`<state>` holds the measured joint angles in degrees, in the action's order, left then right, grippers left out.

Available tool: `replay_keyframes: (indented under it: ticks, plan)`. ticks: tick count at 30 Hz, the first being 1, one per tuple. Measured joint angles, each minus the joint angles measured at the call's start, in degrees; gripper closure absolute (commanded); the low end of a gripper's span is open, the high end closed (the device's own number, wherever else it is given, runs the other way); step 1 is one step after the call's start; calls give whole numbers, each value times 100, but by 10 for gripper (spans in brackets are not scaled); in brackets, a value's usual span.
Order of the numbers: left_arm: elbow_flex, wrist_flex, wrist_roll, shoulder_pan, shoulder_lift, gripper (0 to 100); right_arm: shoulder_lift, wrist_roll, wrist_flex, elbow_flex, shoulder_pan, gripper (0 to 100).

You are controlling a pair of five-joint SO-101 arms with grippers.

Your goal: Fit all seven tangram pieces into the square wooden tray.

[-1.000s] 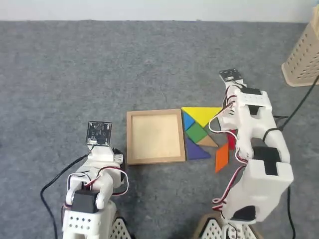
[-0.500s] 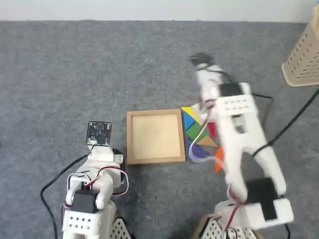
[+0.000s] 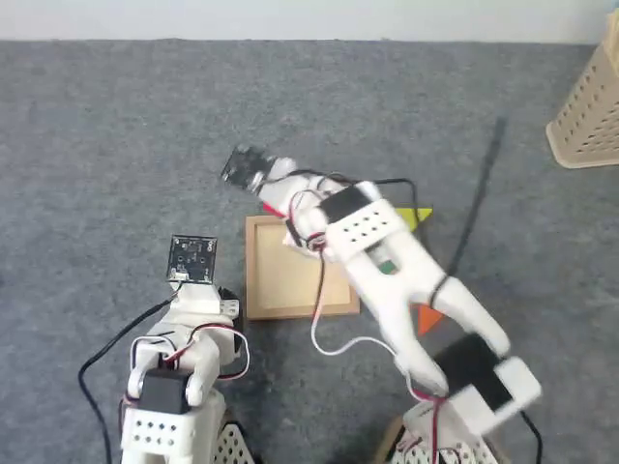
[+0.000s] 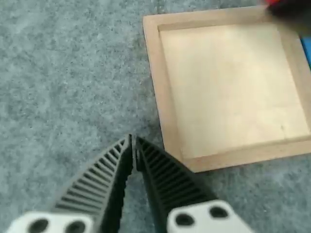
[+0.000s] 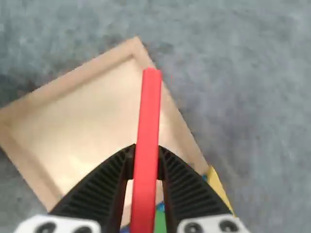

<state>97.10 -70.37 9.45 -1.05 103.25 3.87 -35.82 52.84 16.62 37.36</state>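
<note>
Tray (image 3: 280, 278) under red piece (image 5: 149, 104), R gripper (image 5: 146, 151) clamped

wooden tray (image 3: 253, 275): on grey carpet (image 3: 116, 135)
right arm (image 3: 382, 256): stretched across the tray's far corner
yellow piece (image 3: 420, 215), orange piece (image 3: 428, 317): right of tray

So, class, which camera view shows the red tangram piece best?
The right wrist view: the red piece stands edge-on, clamped in the right claw above the tray. The high view shows a red sliver by the tray; the left wrist view, a red corner.
</note>
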Motion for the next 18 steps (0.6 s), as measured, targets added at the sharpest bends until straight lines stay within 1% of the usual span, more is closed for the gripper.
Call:
replay_keyframes:
  ticks: [4, 7, 10, 15, 18]
  plan:
    - [0, 0, 0, 0, 0, 987, 580, -237, 44, -352, 26, 880]
    - [0, 0, 0, -9, 0, 987, 765, -264, 387, -651, 35, 820]
    - [0, 0, 0, 0, 0, 987, 765, -264, 703, -782, 88, 832]
    - [0, 0, 0, 0, 0, 987, 765, -264, 1081, -791, 88, 919]
    - [0, 0, 0, 0, 0, 987, 756, -158, 1284, -791, 97, 951]
